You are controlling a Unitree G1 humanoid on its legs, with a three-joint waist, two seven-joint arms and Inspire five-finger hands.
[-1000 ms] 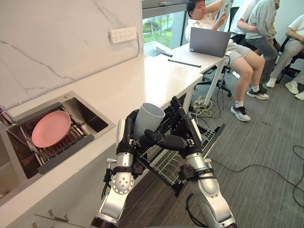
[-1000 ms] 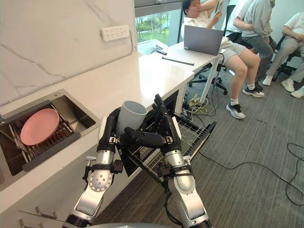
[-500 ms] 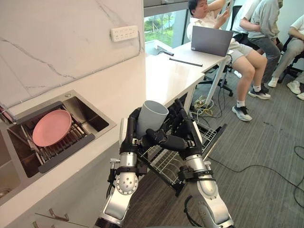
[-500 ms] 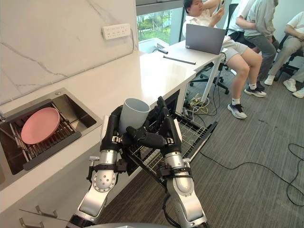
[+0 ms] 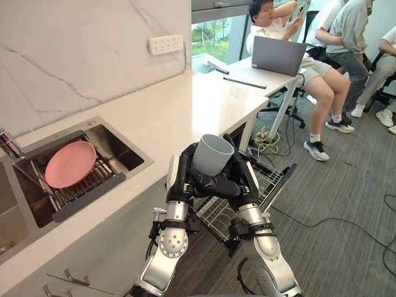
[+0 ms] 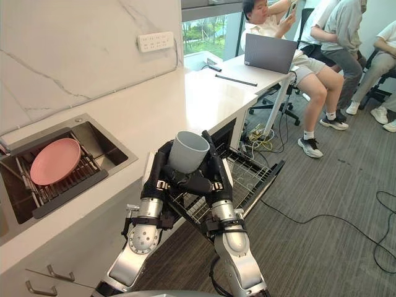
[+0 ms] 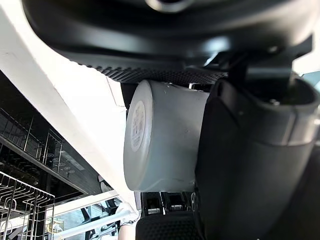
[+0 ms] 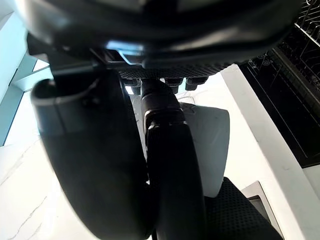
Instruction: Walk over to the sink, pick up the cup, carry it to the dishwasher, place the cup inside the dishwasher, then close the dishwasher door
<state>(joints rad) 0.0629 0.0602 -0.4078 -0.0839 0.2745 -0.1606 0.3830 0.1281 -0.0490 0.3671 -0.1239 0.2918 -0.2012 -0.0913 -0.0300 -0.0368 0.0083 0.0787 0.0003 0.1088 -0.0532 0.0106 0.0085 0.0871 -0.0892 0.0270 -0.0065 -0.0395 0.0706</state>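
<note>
Gripping the grey cup (image 5: 211, 153) from both sides: left robot hand (image 5: 181, 176) curled round one wall, right robot hand (image 5: 242, 179) wrapped round the other, thumb across the front. Held upright, mouth up, at frame centre, above the extended dishwasher rack (image 5: 218, 213). At left, sunk into the white surface (image 5: 204, 105), a sink (image 5: 117, 151) holding a pink plate (image 5: 70, 164). At upper right, seated people (image 5: 322, 80).

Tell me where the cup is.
At the left eye view's centre, the cup is clasped mouth-up between the left robot hand and right robot hand, above the dishwasher rack.
</note>
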